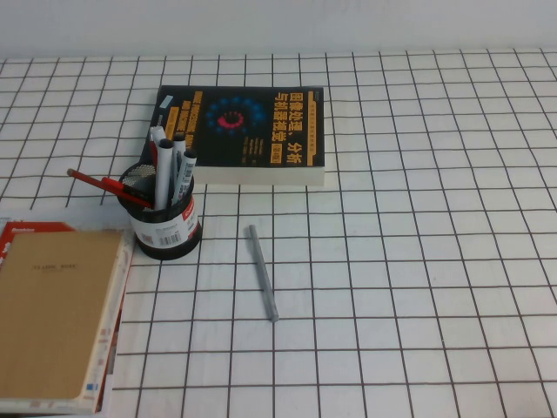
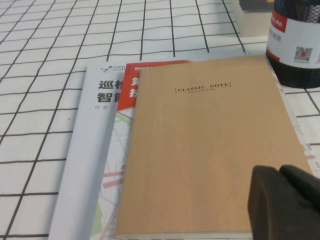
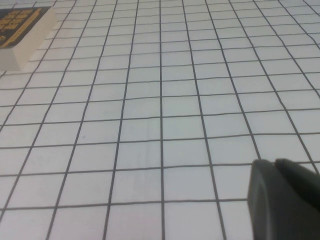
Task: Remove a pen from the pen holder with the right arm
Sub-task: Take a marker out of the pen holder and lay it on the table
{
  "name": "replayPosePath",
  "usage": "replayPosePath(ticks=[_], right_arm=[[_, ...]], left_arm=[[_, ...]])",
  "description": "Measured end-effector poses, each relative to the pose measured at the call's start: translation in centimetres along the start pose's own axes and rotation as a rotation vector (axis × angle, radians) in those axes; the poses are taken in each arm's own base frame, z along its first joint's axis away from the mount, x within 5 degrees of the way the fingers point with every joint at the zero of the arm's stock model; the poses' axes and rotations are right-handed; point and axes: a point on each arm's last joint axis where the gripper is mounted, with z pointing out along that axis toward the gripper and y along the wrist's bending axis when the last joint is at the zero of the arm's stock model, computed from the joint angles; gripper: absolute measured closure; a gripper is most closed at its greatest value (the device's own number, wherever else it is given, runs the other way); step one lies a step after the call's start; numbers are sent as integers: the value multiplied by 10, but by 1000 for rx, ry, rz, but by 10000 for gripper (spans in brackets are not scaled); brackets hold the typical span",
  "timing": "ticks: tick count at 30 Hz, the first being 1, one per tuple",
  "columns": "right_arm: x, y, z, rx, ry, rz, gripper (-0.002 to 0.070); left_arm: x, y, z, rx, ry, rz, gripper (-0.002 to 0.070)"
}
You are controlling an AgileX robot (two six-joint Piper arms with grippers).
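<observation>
1 grey pen (image 1: 261, 272) right of 1 black mesh pen holder (image 1: 165, 225); right gripper (image 3: 274, 167) closed over worktop (image 3: 150, 125), left gripper (image 2: 280, 172) closed over brown notebook (image 2: 200, 150).

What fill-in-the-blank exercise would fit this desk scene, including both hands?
1. The pen lying flat on the table beside the pen holder is ____ in colour.
2. The book behind the pen holder has a ____ cover.
3. The red pencil in the holder leans toward the robot's ____.
4. Both hands are ____: the left hand above the brown notebook, the right hand above the table.
Missing words: gray, black, left, shut.
</observation>
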Motion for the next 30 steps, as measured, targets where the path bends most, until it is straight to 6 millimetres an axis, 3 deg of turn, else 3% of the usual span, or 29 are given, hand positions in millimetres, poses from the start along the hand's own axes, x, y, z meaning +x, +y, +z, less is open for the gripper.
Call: replayPosePath(ticks=[19,25,30], right_arm=[[-28,0,-5,-63,-314,424,692],[-28,5,-5,-107,-240,466,692],[-59,16,-8,-153,-101,456,692]], left_arm=[[0,0,0,0,0,0,679],[0,0,0,0,0,0,679],[0,0,0,0,0,0,679]])
